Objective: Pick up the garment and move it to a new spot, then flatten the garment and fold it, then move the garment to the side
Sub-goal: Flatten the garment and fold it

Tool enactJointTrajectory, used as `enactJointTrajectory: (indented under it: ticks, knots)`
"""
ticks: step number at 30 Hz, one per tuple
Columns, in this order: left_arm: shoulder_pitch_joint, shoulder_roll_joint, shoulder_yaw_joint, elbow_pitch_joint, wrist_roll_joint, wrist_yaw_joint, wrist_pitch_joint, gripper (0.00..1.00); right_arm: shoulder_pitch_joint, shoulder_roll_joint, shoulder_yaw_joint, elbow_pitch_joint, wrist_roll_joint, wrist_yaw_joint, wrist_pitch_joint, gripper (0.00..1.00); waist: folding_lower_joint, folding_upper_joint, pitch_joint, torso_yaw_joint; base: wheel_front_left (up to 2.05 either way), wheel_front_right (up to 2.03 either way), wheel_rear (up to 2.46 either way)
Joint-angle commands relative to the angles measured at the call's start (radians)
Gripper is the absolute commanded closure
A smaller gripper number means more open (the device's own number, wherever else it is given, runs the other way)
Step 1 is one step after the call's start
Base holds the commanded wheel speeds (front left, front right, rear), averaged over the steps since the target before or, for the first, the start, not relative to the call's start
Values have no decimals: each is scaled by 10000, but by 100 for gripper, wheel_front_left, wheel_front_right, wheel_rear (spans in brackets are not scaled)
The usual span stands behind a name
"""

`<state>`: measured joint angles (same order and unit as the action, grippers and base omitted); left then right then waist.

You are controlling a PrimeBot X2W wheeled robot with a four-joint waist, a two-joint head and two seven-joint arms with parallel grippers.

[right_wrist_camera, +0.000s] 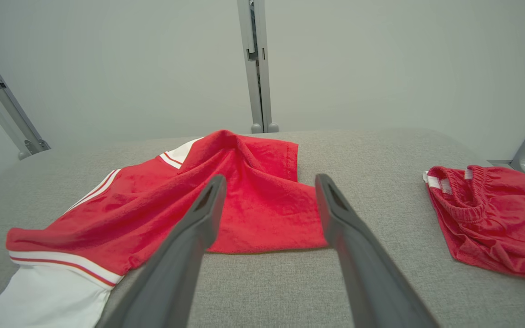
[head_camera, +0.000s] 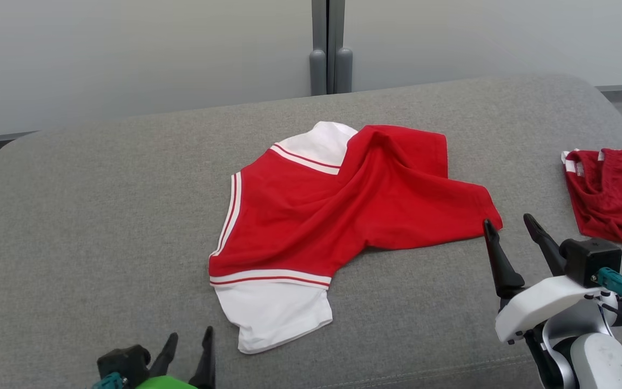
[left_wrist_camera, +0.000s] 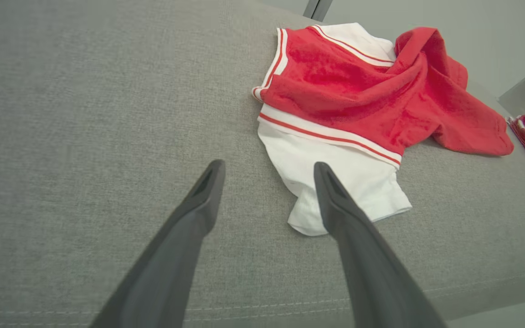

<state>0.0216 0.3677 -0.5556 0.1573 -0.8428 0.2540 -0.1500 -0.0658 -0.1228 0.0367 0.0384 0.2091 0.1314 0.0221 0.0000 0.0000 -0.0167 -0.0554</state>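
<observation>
Garment (head_camera: 311,216) lies between left end effector (head_camera: 191,333) and right end effector (head_camera: 507,219) — both open, empty.

Soft matt red-and-white cloth garment (head_camera: 311,216) on a coarse grey woven fabric cushion (head_camera: 100,227).

Red-and-white jersey shirt (head_camera: 311,216): one red fold lies over the body; what is beneath you cannot see.
Far white panel (head_camera: 322,143): partly covered by that red fold.
Near white panel (right_wrist_camera: 48,300): cut by the bottom edge of your right wrist view.
Crumpled red cloth garment with white stripes (head_camera: 613,194): runs off the head view's right edge; you cannot tell its full shape.
Left gripper (head_camera: 191,332): body cut by the head view's bottom edge.
</observation>
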Motion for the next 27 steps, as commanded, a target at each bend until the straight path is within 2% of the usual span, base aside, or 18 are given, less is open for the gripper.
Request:
enactJointTrajectory:
  ticks: [1, 12, 27]
  knots:
    - [-242, -157, -122, 237, -125, -200, 67, 0, 29, -12, -38, -31, 36, -15, -23, 0, 0, 0, 112, -111, 0, 0, 0]
    - [-834, -947, -633, 1819, -356, -1058, 142, 0, -173, -74, -143, -155, 72, -15, 9, 0, 0, 0, 586, -534, 0, 0, 0]
    - [-1676, -1541, -833, 3687, -297, -1619, -198, 0, -371, -176, -112, -263, 82, -13, 82, 0, 0, 0, 958, -863, 0, 0, 0]
